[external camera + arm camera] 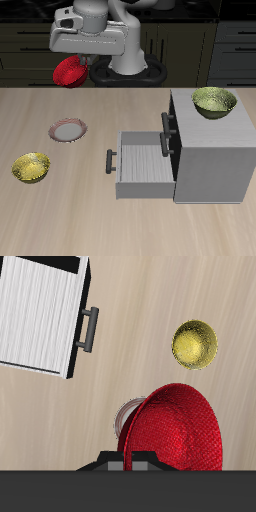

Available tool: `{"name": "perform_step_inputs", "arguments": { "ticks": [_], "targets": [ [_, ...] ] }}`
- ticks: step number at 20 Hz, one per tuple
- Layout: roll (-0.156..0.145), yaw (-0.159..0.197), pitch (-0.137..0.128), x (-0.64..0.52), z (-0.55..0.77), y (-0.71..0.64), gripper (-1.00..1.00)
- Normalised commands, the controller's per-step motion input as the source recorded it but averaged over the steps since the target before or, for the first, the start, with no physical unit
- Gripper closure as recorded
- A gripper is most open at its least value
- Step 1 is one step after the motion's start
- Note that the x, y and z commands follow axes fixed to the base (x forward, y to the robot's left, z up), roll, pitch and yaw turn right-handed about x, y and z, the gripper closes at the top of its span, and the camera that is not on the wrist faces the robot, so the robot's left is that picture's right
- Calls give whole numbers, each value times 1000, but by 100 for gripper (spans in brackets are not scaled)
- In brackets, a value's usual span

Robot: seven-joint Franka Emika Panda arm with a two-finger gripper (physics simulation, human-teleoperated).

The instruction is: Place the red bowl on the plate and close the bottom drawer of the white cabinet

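Carrying the red bowl [69, 71] high above the desk [60, 215], the claw [84, 62] is clenched on the bowl's rim, with the bowl hanging tilted at its side, toward the far edge of the desk. Down below sits the plate [68, 130], bare and waiting, nearer the desk's front than the bowl, and the wrist view shows the plate [128, 416] peeking out from behind the red bowl [180, 431], so the line-up looks close but not settled. This reads as the transport step, bowl in the air, placing not yet done. What's called for next, I'd say, is a move toward the front until the bowl is square over the plate, then a level descent and a release. One yellow-green bowl [31, 168] lies on the desk near the plate, another [213, 101] rests on top of the white cabinet [212, 150]. The bottom drawer [145, 160] stands pulled out, its dark handle [111, 161] facing the plate, a job still to come.
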Motion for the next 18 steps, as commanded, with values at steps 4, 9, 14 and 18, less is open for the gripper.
{"name": "perform_step_inputs", "arguments": {
  "ticks": [4,9,14,18],
  "targets": [
    [-30,-3,-27,-127,166,-261,100],
    [-22,-7,-9,-79,99,-220,100],
    [13,8,-14,0,32,27,100],
    [-17,-6,11,7,4,-6,100]
  ]
}}
